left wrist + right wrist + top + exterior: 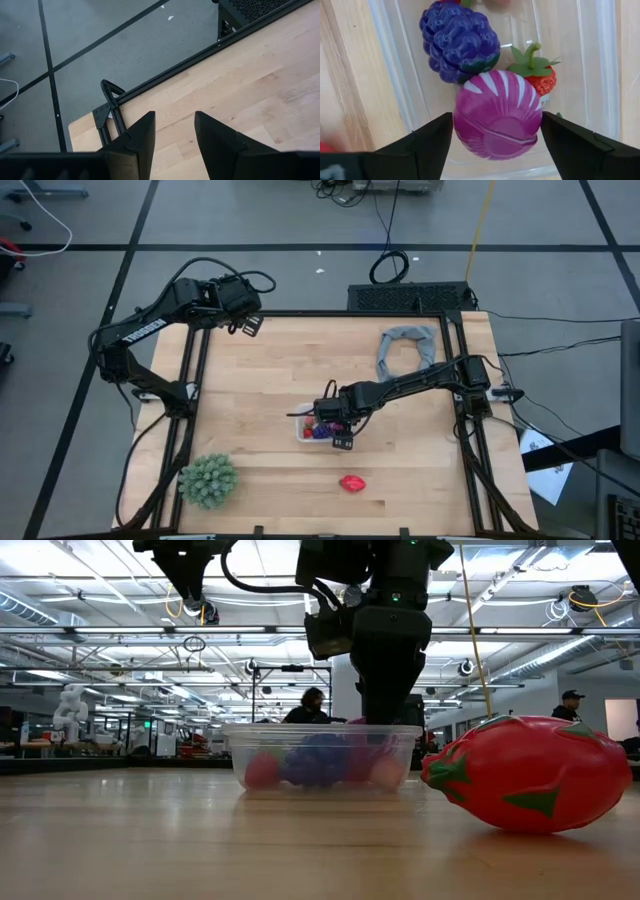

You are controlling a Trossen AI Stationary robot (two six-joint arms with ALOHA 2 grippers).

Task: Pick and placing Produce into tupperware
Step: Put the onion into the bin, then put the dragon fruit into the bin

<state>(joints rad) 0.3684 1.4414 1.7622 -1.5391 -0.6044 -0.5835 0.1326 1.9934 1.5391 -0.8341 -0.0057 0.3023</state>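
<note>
The clear tupperware (299, 426) stands mid-table with produce in it: a dark purple berry cluster (460, 40), a red strawberry (541, 82) and a magenta striped fruit (497, 115) that lies on the tub's floor and against the other two. My right gripper (497, 120) points down into the tub, its fingers open on either side of the magenta fruit. A larger red oval fruit (351, 482) lies on the table nearer the front edge. My left gripper (248, 325) hangs open and empty high over the far left corner. My right gripper comes from above, pointing down, with one finger (437, 135) at each side of the magenta fruit's widest part (462, 120). The fruit sits inside the tub among the other pieces. Whether the fingers touch it I cannot tell.
A green spiky ball (208, 480) sits at the near left corner. A grey cloth ring (408, 345) lies at the far right. Bare wood lies left of the tub and along the far side. People show in the room behind the table.
</note>
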